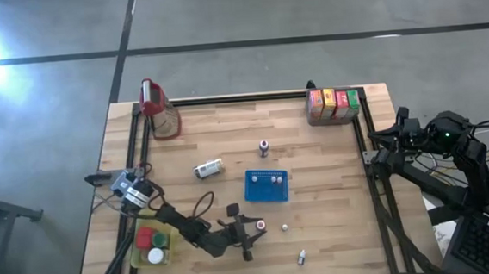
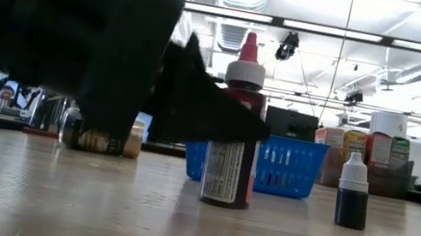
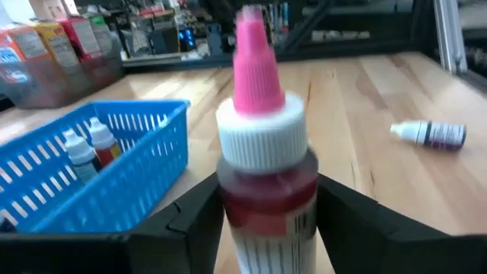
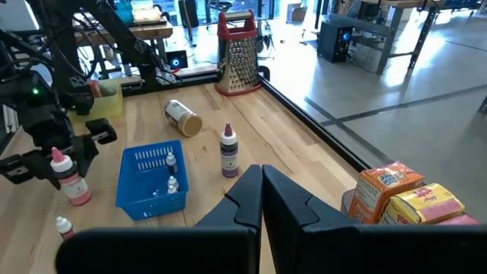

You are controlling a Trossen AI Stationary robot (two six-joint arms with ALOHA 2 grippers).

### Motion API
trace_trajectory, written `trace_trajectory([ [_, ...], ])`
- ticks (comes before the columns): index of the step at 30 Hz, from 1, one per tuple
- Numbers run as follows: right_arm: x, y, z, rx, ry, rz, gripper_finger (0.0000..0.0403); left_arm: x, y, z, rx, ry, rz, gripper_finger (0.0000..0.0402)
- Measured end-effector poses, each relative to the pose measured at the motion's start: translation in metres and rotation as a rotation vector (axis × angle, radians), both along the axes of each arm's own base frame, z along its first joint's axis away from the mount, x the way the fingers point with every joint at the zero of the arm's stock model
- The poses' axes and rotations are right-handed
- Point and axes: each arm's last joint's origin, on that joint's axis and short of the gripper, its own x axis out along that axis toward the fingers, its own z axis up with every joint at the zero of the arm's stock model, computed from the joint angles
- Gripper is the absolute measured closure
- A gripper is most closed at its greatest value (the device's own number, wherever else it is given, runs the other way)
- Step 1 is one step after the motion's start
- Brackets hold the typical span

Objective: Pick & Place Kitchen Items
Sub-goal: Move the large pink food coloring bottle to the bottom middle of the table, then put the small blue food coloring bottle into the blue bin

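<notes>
The left arm lay low across the near left part of the table (image 1: 314,149), reaching from the left edge toward the near edge. Its wrist was held level, so the left gripper (image 1: 257,228) pointed along the surface toward the right edge. Its two dark fingers (image 3: 358,221) flanked the red bottle (image 3: 266,190), one on each side of the body below the white ribbed collar. The bottle stood upright on the table, pink nozzle up. Whether the pads pressed the bottle or stood just clear of it could not be told.

The blue basket (image 1: 266,187) sat just beyond the gripper, toward the far edge, with three small white-capped bottles inside. A small dark bottle (image 2: 353,193) stood upright just to the right of the red bottle. Another small bottle (image 1: 301,256) lay at the near edge. A purple-labelled bottle (image 1: 264,147) stood near the table centre. A jar (image 1: 208,168) lay on its side left of centre.

A tray of round lids (image 1: 152,244) sat at the near left corner. A row of cartons (image 1: 333,103) stood at the far right corner. A grater (image 1: 159,108) stood at the far left corner.

The right arm was folded off the right edge, its right gripper (image 4: 262,199) with fingers pressed together and holding nothing.
</notes>
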Motion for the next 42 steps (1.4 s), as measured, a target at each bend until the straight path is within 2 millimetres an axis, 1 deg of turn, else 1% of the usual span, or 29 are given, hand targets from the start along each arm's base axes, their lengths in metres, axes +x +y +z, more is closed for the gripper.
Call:
trace_trajectory([
  [3,0.0,0.0,0.0,0.0,0.0,0.0,0.0394,0.0,0.0,-0.001,0.008,0.011,-0.003,0.0189],
  [7,0.0,0.0,0.0,0.0,0.0,0.0,0.0394,0.0,0.0,0.006,0.028,0.002,-0.005,0.0167],
  [10,0.0,0.0,0.0,0.0,0.0,0.0,0.0394,-0.001,0.0,0.015,0.082,0.001,-0.014,0.0162],
  [14,0.0,0.0,0.0,0.0,0.0,0.0,0.0394,-0.003,0.0,0.036,0.14,0.026,-0.027,0.0162],
  [17,0.0,0.0,0.0,0.0,0.0,0.0,0.0394,-0.008,0.003,0.055,0.151,0.067,-0.032,0.0163],
  [23,0.0,0.0,0.0,0.0,0.0,0.0,0.0394,-0.024,0.014,0.106,0.127,0.11,-0.048,0.0162],
  [26,0.0,0.0,0.0,0.0,0.0,-0.001,0.0394,-0.036,0.028,0.128,0.07,0.156,-0.018,0.0165],
  [28,0.0,0.0,0.0,0.0,0.0,0.0,0.0394,-0.045,0.044,0.138,0.013,0.218,0.036,0.0165],
  [32,0.0,0.0,0.0,0.0,0.0,0.0,0.0394,-0.068,0.079,0.148,-0.11,0.386,0.128,0.0165],
  [36,0.0,0.0,0.0,0.0,0.0,0.0,0.0394,-0.087,0.105,0.156,-0.156,0.496,0.218,0.0165],
  [39,0.0,0.0,0.0,0.0,0.0,0.0,0.0394,-0.097,0.12,0.159,-0.187,0.556,0.268,0.0166],
  [42,0.0,0.0,0.0,0.0,0.0,-0.001,0.0394,-0.101,0.128,0.159,-0.22,0.612,0.278,0.0166],
])
